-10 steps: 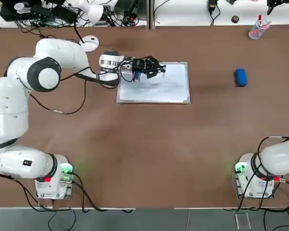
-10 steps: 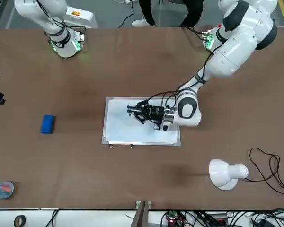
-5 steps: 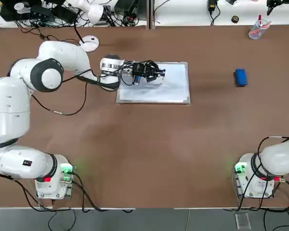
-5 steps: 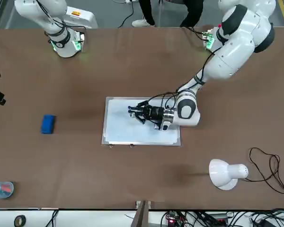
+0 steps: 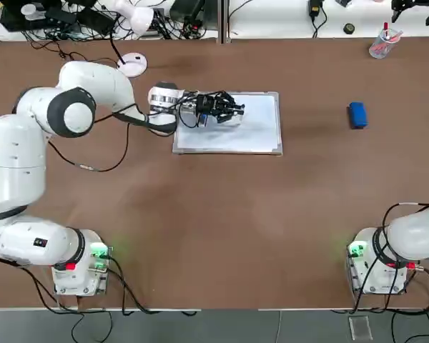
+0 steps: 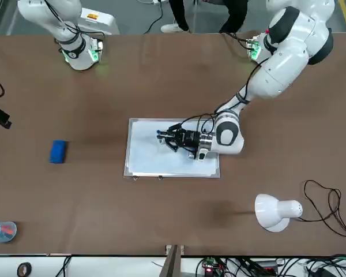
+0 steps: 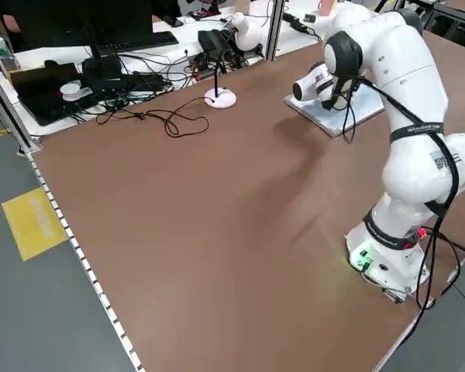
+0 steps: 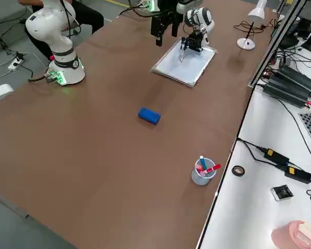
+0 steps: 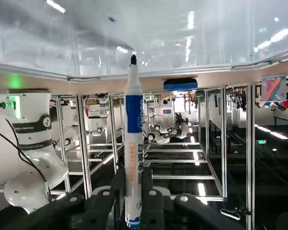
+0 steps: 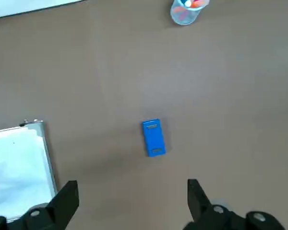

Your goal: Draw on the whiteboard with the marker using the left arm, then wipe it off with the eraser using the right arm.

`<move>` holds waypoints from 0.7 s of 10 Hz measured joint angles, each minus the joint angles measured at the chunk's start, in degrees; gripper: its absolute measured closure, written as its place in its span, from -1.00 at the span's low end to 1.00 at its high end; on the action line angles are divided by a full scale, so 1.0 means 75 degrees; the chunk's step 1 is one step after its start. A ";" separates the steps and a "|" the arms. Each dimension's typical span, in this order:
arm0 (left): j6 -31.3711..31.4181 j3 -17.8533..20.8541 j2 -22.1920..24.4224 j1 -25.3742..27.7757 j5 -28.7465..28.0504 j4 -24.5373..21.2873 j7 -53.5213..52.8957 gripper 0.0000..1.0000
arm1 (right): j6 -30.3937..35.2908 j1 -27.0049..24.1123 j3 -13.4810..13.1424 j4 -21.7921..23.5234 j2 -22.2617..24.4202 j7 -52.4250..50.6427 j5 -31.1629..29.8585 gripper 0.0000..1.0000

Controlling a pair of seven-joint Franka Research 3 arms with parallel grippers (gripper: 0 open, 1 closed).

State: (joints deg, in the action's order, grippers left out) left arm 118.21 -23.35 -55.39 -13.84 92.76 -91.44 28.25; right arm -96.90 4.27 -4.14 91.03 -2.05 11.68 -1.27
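Nearer the eraser slid open right hand; left hand clamps marker over whiteboard.

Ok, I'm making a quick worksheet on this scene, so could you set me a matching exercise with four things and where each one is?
1. marker
2. eraser
3. whiteboard
4. right gripper

A. lying on the brown table, partly beneath the left arm
B. open and holding nothing
C. between the left gripper's fingers
D. on the table between the whiteboard and the cup of markers

Pairs: 1-C, 2-D, 3-A, 4-B
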 joint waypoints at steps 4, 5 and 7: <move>-0.0025 0.0092 0.0002 -0.0108 0.0001 0.0054 0.0000 0.65 | 0.0045 0.0000 -0.0006 0.0018 0.0000 -0.0408 0.0142 -1.00; -0.0026 0.0100 0.0003 -0.0113 0.0001 0.0058 0.0000 0.65 | 0.0114 0.0000 -0.0006 0.0019 0.0000 -0.0464 0.0155 -1.00; -0.0040 0.0149 0.0004 -0.0118 0.0001 0.0090 0.0000 0.65 | 0.0282 0.0001 -0.0004 0.0027 0.0000 -0.0530 0.0171 -1.00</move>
State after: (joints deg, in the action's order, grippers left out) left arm 117.91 -22.23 -55.37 -14.73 92.77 -90.76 28.25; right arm -94.79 4.27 -4.17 91.23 -2.05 7.70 0.01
